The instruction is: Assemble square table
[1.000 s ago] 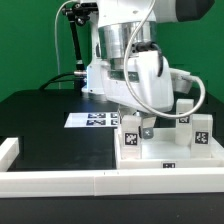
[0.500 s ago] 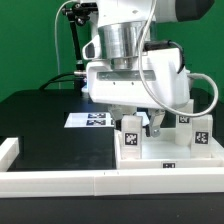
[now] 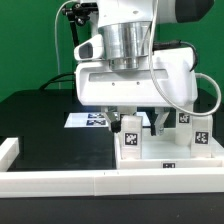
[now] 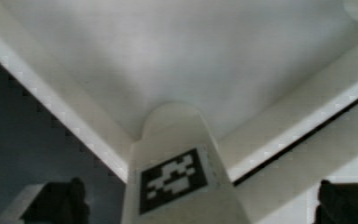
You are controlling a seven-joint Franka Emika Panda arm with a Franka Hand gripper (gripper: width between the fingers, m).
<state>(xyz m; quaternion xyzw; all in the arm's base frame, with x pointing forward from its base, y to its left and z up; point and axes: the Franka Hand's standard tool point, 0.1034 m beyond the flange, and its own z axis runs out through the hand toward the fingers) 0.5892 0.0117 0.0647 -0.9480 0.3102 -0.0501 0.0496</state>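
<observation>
The white square table top [image 3: 165, 150] lies just behind the long white rail [image 3: 100, 180], its short block legs [image 3: 130, 137] upright — each bearing a black-and-white tag. The gripper [image 3: 134, 122] hangs over it with fingers [image 4: 57, 200] spread wide — one leg [image 4: 172, 165] between them, untouched.

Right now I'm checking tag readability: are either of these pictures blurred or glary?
Wrist view: soft overall, the leg close and fuzzy, its tag still legible, no glare. Exterior view: sharper, evenly lit; the hand hides part of the square table, the marker board looks small.
</observation>
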